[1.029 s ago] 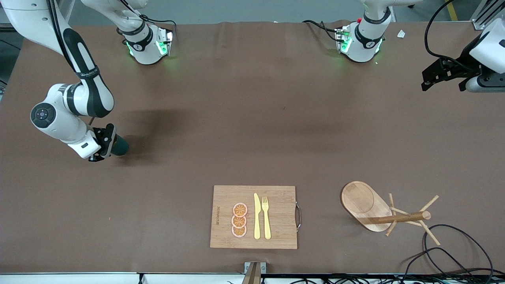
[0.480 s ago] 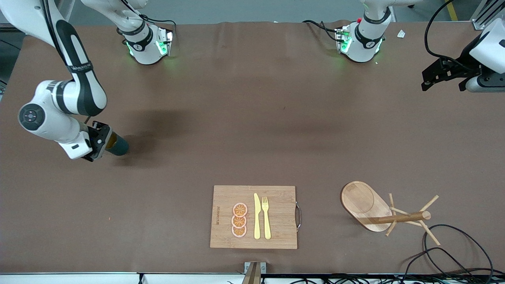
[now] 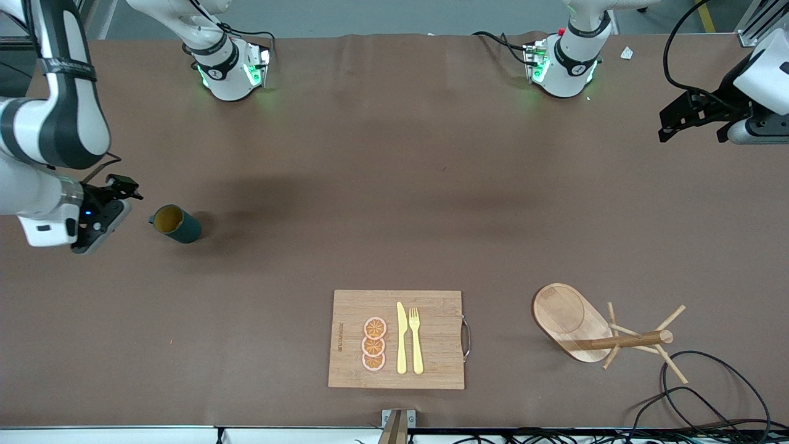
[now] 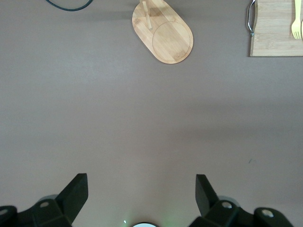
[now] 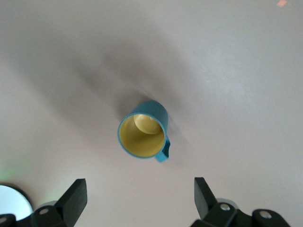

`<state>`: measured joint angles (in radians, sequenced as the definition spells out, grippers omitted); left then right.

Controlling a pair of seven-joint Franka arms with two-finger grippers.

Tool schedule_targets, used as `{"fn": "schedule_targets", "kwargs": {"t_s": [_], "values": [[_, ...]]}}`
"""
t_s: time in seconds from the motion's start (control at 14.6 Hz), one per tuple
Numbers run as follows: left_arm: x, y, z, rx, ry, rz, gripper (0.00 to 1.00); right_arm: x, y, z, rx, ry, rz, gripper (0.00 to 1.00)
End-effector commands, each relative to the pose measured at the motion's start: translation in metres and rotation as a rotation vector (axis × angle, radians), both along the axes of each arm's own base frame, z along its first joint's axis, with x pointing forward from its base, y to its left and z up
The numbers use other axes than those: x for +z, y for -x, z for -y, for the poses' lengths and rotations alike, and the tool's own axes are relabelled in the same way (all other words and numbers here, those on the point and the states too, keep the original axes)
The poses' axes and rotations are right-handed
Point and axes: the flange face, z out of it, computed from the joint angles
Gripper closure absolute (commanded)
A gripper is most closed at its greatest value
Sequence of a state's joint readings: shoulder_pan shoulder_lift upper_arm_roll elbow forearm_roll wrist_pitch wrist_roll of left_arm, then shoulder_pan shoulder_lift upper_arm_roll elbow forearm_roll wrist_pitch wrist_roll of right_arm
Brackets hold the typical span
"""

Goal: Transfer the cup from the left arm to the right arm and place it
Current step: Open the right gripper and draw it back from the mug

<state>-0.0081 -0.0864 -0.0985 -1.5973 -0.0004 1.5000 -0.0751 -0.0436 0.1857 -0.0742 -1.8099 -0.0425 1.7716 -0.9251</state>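
Teal and round, your cup (image 3: 176,224) stands upright on the brown table cloth (image 3: 394,185) toward the right arm's end, its yellowish mouth facing up and its squarish handle clear of any finger. Your right gripper (image 3: 105,209) is rising well above it, fingers spread wide and empty. Your left gripper (image 3: 690,117) waits over the table's left-arm end, fingers also apart, holding nothing.

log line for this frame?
cup: upright on table, released | right gripper: open, rising well above cup | left gripper: open, waiting
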Motion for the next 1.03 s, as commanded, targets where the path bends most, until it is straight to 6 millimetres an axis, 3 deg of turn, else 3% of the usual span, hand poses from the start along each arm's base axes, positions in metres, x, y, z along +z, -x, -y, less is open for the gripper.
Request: {"fn": "schedule_targets", "kwargs": {"t_s": [0.0,0.21,0.41,0.62,0.96], "values": [[0.006,0.008,-0.003,0.005,-0.013,0.006,0.00,0.036,-0.005,0.008,-0.113,0.002,-0.005,0.00],[0.006,0.008,-0.003,0.003,-0.012,0.008,0.00,0.065,-0.010,0.026,-0.205,0.019,0.024,0.00],[0.006,0.008,-0.003,0.005,-0.012,0.008,0.00,0.105,-0.013,0.026,-0.298,0.037,-0.005,0.00],[0.006,0.007,-0.003,0.003,-0.012,0.009,0.00,0.119,-0.020,0.016,-0.419,0.083,0.008,0.00],[0.006,0.006,-0.003,0.003,-0.012,0.012,0.00,0.134,-0.021,0.019,-0.476,0.092,0.037,0.00]]}}
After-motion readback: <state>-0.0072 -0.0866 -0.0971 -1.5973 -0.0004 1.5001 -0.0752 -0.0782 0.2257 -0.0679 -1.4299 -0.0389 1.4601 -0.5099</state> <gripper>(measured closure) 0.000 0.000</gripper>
